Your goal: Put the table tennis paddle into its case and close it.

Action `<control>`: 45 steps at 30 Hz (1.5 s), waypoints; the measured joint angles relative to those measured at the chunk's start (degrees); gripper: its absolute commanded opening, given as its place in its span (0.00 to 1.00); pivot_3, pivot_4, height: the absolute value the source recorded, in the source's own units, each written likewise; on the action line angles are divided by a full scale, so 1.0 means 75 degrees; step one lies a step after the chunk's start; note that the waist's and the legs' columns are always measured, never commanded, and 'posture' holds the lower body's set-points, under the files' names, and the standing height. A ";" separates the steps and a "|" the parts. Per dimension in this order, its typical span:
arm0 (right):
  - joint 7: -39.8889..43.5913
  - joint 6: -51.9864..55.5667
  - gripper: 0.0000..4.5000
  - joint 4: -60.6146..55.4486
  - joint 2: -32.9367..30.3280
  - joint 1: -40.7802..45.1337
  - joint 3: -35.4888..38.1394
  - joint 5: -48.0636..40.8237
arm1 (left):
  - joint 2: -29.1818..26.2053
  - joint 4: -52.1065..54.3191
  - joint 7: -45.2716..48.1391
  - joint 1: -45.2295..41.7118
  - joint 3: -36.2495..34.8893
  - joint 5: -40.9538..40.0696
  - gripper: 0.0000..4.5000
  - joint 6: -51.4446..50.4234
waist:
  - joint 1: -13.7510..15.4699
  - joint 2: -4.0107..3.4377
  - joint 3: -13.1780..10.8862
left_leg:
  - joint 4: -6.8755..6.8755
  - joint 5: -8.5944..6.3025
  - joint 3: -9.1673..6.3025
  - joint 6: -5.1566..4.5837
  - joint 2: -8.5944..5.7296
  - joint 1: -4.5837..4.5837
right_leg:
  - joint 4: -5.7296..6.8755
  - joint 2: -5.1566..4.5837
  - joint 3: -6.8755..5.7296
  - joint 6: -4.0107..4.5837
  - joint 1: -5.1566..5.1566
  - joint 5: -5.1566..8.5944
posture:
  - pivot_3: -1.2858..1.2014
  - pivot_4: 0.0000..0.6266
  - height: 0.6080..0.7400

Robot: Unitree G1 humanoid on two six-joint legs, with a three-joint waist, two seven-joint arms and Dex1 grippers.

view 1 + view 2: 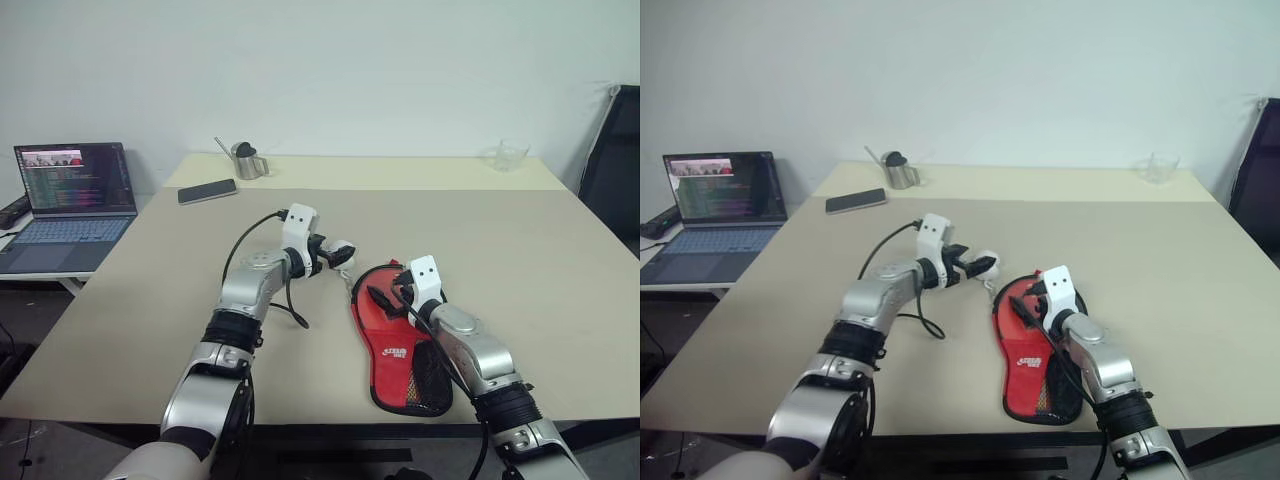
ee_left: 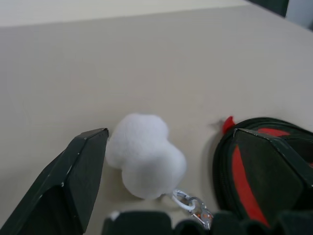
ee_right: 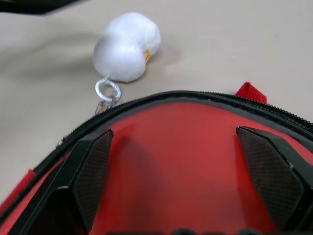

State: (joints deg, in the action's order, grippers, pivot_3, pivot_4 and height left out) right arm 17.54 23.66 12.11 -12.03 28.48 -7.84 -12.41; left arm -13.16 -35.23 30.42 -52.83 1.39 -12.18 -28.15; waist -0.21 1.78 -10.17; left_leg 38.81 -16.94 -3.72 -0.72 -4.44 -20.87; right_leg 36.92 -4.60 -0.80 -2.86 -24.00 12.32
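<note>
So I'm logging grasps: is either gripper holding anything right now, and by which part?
Nothing is held. The left gripper stands open above and short of the white pompom, and the right gripper stands open over the case.

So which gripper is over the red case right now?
The right gripper, open, over the case's red face. The left gripper, also open, sits beside the case, above and short of the white fluffy pompom.
</note>
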 measured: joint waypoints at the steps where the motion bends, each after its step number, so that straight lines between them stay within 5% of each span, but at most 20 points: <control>1: 0.0004 -0.0001 0.98 -0.0002 0.0014 -0.0009 0.0003 0.0017 | 0.0014 -0.0201 -0.0099 -0.0075 0.0000 0.0079 1.00 0.0064 | -0.0007 0.0000 0.0000 | 0.0000 0.0001 0.0000 0.0001 0.0001 0.0000 | 0.0002 0.0002 0.0002 0.0000 -0.0001 0.0000 | 0.52 0.24 1.00; 19: 0.0149 0.0557 0.98 -0.0511 0.0049 -0.0206 0.0314 0.0275 | 0.1037 -0.3194 -0.1587 -0.0945 -0.0111 0.0931 1.00 0.1319 | 0.0019 0.0008 0.0006 | 0.0003 0.0002 -0.0001 0.0013 0.0003 -0.0005 | 0.0003 -0.0004 0.0000 -0.0001 -0.0006 -0.0001 | 0.52 0.24 1.00; 22: 0.0152 0.0701 1.00 -0.0704 0.0044 -0.0294 0.0346 0.0285 | 0.1154 -0.3592 -0.1693 -0.1151 -0.0080 0.1084 0.88 0.1545 | 0.0019 0.0009 0.0006 | 0.0003 0.0002 0.0001 0.0014 0.0001 -0.0005 | 0.0002 -0.0004 0.0000 -0.0002 -0.0005 -0.0001 | 0.52 0.24 1.00; 33: 0.0181 0.1303 1.00 -0.1315 -0.0055 -0.0552 0.0529 0.0282 | 0.1345 -0.4707 -0.2289 -0.1754 -0.0074 0.1587 0.07 0.2129 | 0.0020 0.0010 0.0006 | 0.0002 -0.0001 0.0001 0.0016 0.0003 -0.0005 | 0.0002 -0.0004 -0.0009 -0.0003 -0.0006 0.0000 | 0.52 0.24 1.00; 45: 0.0693 0.2254 1.00 -0.2414 -0.0155 -0.0974 0.0382 0.0206 | 0.1512 -0.5616 -0.2806 -0.2488 0.0068 0.2422 0.04 0.2711 | -0.0002 0.0011 0.0006 | 0.0001 -0.0007 0.0002 0.0025 0.0006 -0.0005 | 0.0003 -0.0002 -0.0016 -0.0005 -0.0011 0.0000 | 0.52 0.24 1.00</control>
State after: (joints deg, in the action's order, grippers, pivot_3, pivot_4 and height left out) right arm 22.74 40.57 -6.00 -13.19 21.18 -4.97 -10.86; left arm -1.83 -77.36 9.37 -71.48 1.90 5.99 -7.82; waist -0.23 1.86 -10.13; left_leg 38.82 -17.00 -3.71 -0.54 -4.40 -20.91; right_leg 36.95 -4.61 -0.92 -2.89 -24.09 12.32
